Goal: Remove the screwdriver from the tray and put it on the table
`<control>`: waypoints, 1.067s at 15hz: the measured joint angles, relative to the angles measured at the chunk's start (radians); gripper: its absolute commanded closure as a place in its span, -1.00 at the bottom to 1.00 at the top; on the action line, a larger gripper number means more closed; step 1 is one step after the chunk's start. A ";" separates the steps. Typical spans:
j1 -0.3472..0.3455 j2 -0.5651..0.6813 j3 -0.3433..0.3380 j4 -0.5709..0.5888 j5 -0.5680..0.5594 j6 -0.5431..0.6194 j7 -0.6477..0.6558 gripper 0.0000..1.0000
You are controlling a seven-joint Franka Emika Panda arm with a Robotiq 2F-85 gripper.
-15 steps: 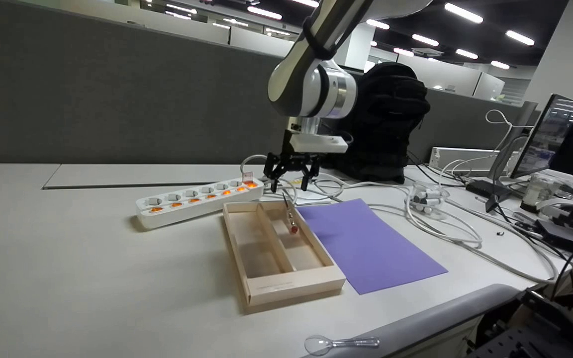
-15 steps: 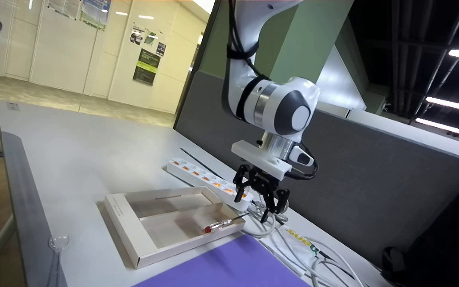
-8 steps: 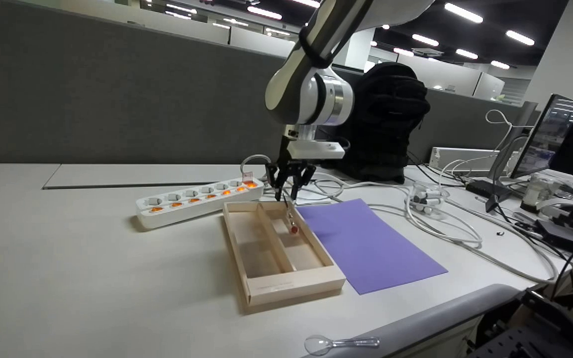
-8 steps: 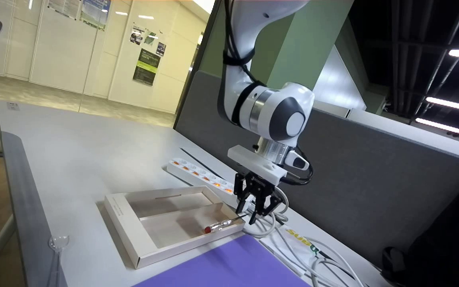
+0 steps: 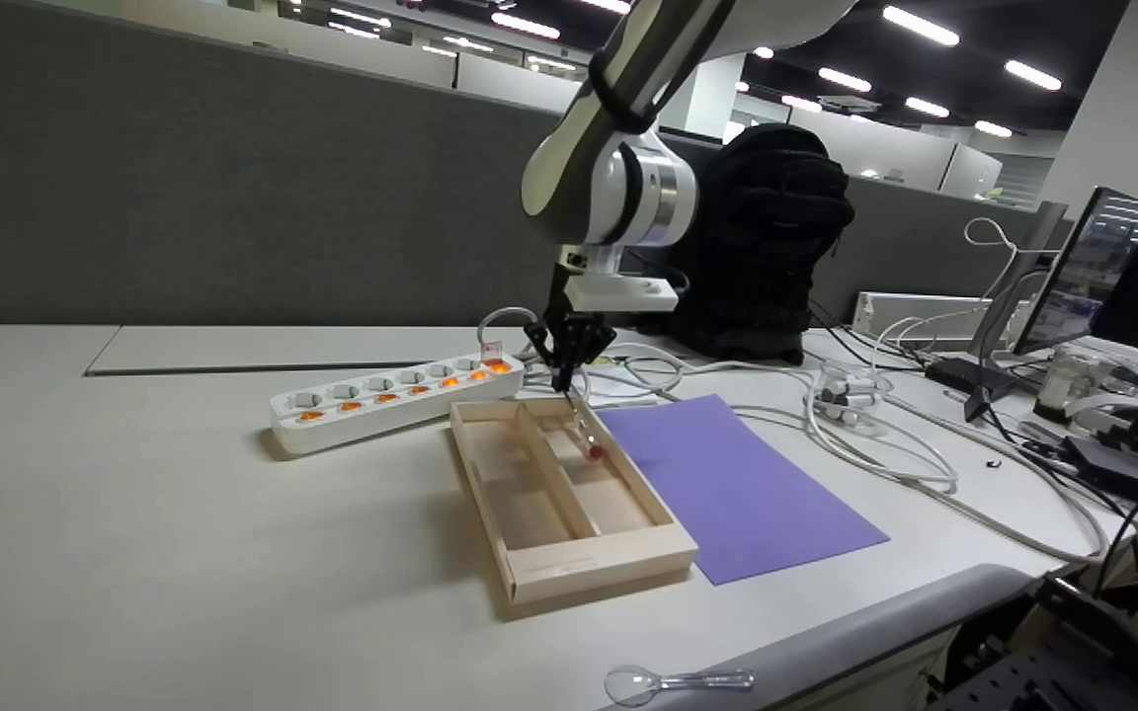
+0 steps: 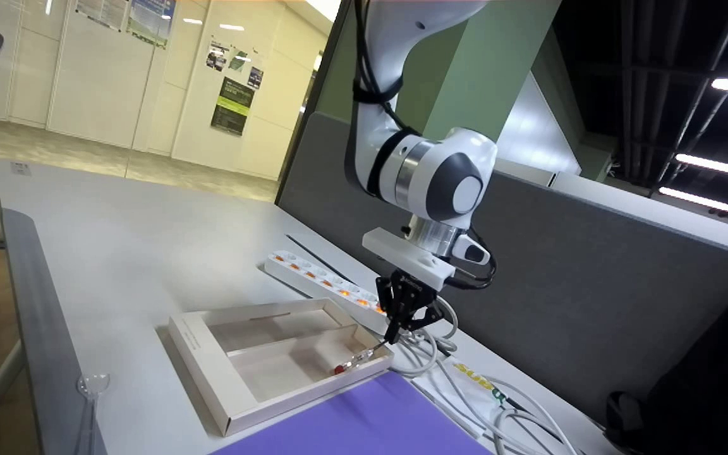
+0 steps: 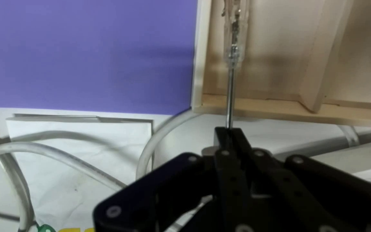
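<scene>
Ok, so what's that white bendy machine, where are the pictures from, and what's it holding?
That's a robot arm, and the black tool at its end does the grabbing. The wide pictures come from two cameras outside the robot; the close-up comes from a camera on its wrist. On the pale table lie a wooden tray with two long compartments, a purple mat, a white power strip and loopy cables. The tool is shut on the thin metal shaft of a screwdriver. The see-through handle, with a red end, points over the tray; I can't tell whether it touches.
</scene>
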 measured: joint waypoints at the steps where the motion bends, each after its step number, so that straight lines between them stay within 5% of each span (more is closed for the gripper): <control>1: 0.000 0.000 0.000 0.001 0.000 0.007 0.000 0.97; 16: -0.040 -0.148 0.009 -0.011 0.059 -0.041 0.001 0.97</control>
